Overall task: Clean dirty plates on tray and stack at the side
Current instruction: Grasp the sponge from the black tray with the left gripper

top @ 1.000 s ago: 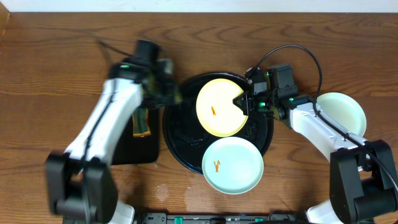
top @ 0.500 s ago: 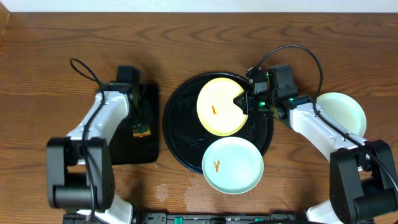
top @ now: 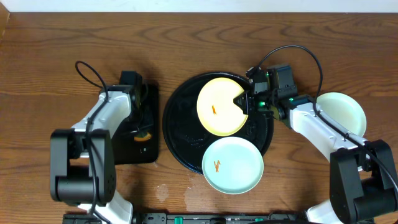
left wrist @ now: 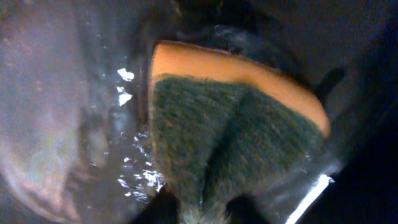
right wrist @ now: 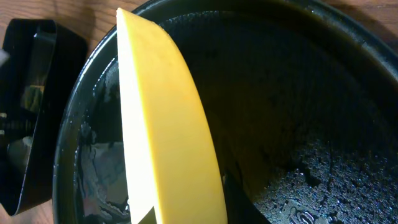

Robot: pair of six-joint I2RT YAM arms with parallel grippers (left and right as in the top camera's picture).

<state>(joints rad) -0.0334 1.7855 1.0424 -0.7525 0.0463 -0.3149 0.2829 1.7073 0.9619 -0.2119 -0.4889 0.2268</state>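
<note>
The round black tray holds the pale yellow plate, which has an orange smear. My right gripper is shut on its right rim and holds it tilted; the right wrist view shows the plate edge-on over the tray. A mint plate with an orange smear lies on the tray's front edge. A second mint plate lies on the wood at right. My left gripper is down on the orange-and-green sponge, pinching its near end.
A smaller rectangular black tray sits left of the round tray, under the left gripper and sponge. Its wet floor shows in the left wrist view. The right arm's cable loops above the far right of the round tray.
My left arm has swung away from the round tray's left edge and come down over the rectangular tray onto the sponge. The right arm and yellow plate have not moved.
</note>
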